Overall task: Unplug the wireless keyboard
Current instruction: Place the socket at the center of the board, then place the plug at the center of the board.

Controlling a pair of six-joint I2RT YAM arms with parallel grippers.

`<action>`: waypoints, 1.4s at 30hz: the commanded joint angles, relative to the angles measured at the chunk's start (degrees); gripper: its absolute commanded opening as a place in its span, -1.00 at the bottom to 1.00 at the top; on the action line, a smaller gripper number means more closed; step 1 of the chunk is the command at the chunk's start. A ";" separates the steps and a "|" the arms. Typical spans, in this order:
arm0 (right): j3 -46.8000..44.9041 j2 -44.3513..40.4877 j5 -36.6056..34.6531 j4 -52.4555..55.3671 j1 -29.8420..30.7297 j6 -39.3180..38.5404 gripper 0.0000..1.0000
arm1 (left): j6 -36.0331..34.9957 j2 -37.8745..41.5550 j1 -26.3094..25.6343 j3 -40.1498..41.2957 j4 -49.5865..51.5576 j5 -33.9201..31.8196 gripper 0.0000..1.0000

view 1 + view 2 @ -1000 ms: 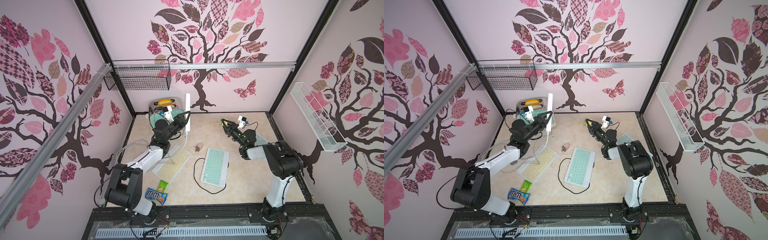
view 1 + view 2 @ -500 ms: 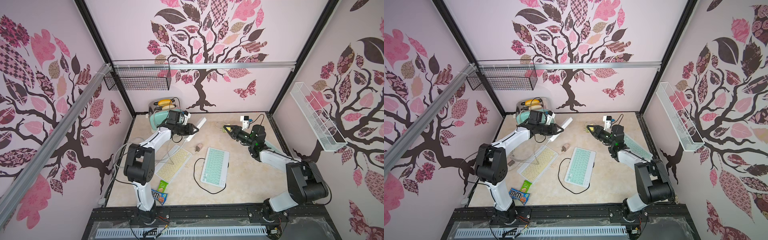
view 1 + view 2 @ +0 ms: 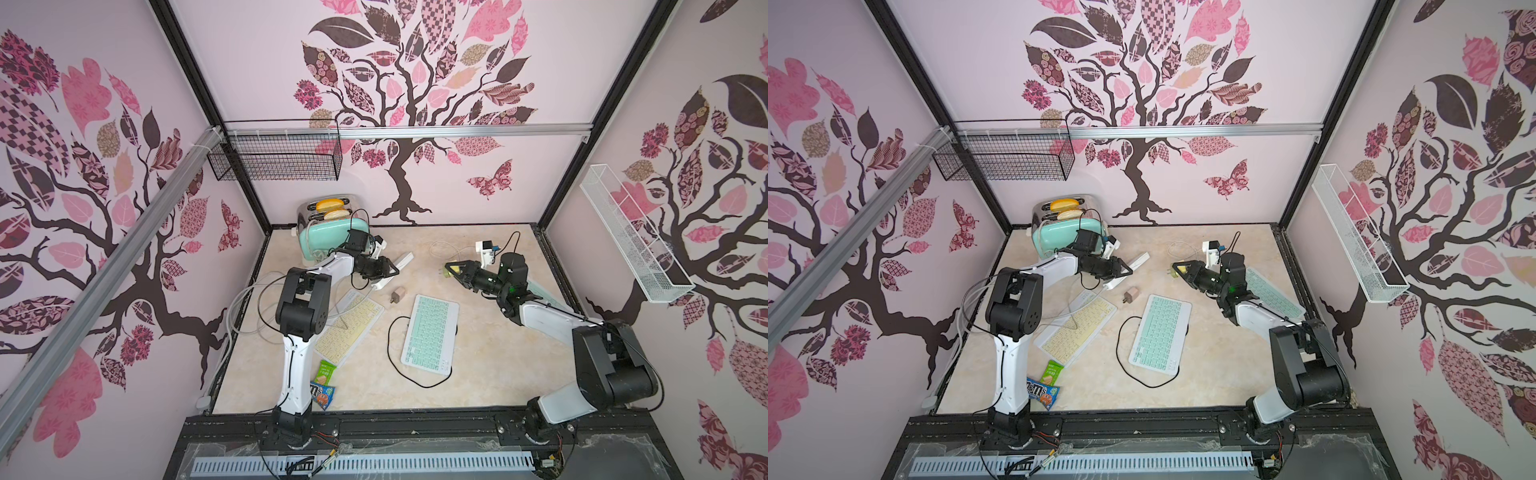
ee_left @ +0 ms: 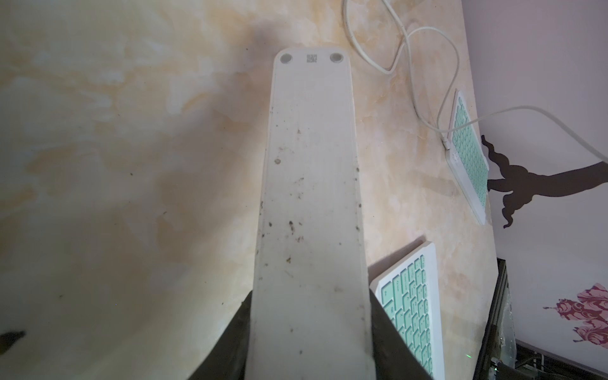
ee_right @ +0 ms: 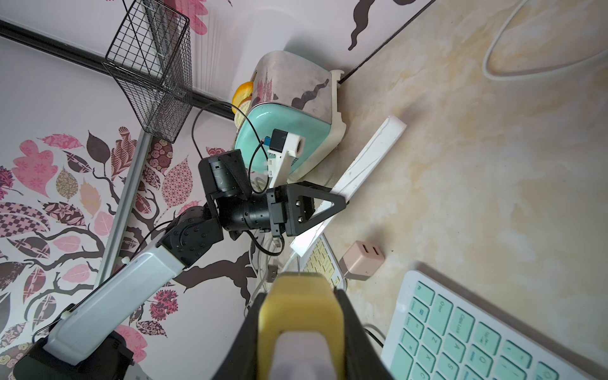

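Tipped down from its upright stand of a second ago, the white power strip (image 3: pixel 404 262) is now slanting low over the table (image 3: pixel 478 374) beside the toaster (image 3: pixel 332 237), and my left pincer (image 3: pixel 390 272) is clamping it around its middle. My right pincer (image 3: pixel 454 268) is gripping a yellow plug (image 5: pixel 296 306), holding it well apart from the strip. I am seeing the mint keyboard (image 3: pixel 1271 293) lying flat by the table's right edge under my right arm, with a white cable (image 4: pixel 427 98) running into its edge.
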State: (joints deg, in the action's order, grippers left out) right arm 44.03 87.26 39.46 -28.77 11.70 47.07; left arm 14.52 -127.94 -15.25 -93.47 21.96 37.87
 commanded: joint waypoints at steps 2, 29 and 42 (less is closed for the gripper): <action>-0.04 1.85 0.96 -1.19 -0.13 -0.84 -1.00 | 0.11 -2.48 0.65 -3.41 -3.83 -0.25 -0.88; 1.10 4.65 -0.97 4.63 1.82 -3.18 -1.00 | -2.12 -1.23 0.66 -6.90 -3.03 -6.14 0.16; 5.44 6.31 -0.34 12.98 4.76 -6.30 -1.00 | -12.70 23.32 -5.87 19.08 -10.85 -10.67 0.04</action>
State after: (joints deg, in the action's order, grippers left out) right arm 46.70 92.92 38.02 -17.91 15.53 41.74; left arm 6.94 -108.49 -17.37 -79.94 14.39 29.23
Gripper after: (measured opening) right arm 0.278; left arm 0.524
